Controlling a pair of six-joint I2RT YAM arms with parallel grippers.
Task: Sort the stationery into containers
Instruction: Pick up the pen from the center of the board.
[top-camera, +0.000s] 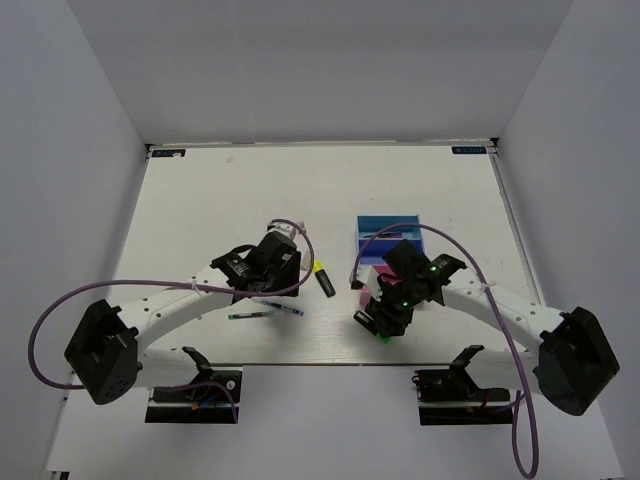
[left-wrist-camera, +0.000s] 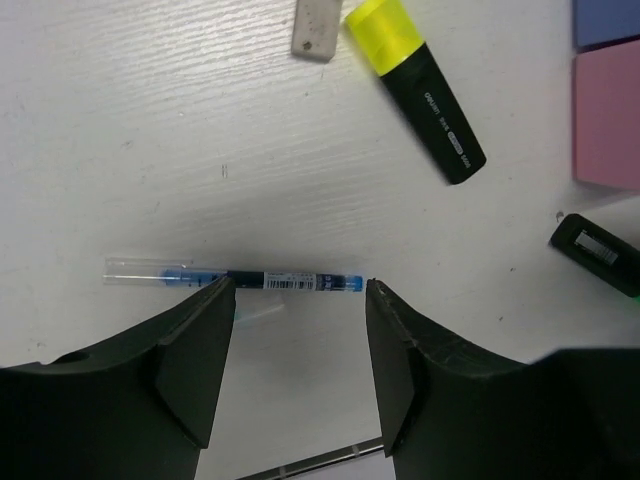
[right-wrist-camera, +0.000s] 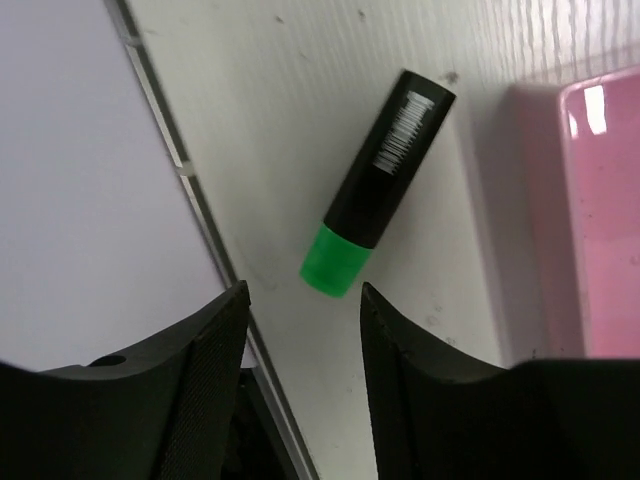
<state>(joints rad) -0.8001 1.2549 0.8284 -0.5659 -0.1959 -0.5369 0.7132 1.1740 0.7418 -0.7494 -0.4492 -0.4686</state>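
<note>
My left gripper (top-camera: 266, 283) (left-wrist-camera: 300, 292) is open and empty, low over the table. A thin blue pen (left-wrist-camera: 235, 277) (top-camera: 278, 303) lies across just beyond its fingertips. A second thin pen (top-camera: 245, 314) lies beside it. The yellow-cap highlighter (left-wrist-camera: 415, 90) (top-camera: 324, 278) and the greyish eraser (left-wrist-camera: 318, 28) lie further off. My right gripper (top-camera: 380, 322) (right-wrist-camera: 303, 295) is open and empty near the front table edge. The green-cap highlighter (right-wrist-camera: 378, 198) (left-wrist-camera: 597, 253) lies just beyond its tips, beside the pink tray (right-wrist-camera: 600, 200) (left-wrist-camera: 608, 120). The tan block is partly in view, just beyond my left wrist.
The three joined trays stand right of centre: light blue (top-camera: 390, 221) furthest, dark blue (top-camera: 382, 240) (left-wrist-camera: 605, 20) in the middle, pink nearest, partly under my right arm. The table's front edge strip (right-wrist-camera: 190, 190) runs close to my right gripper.
</note>
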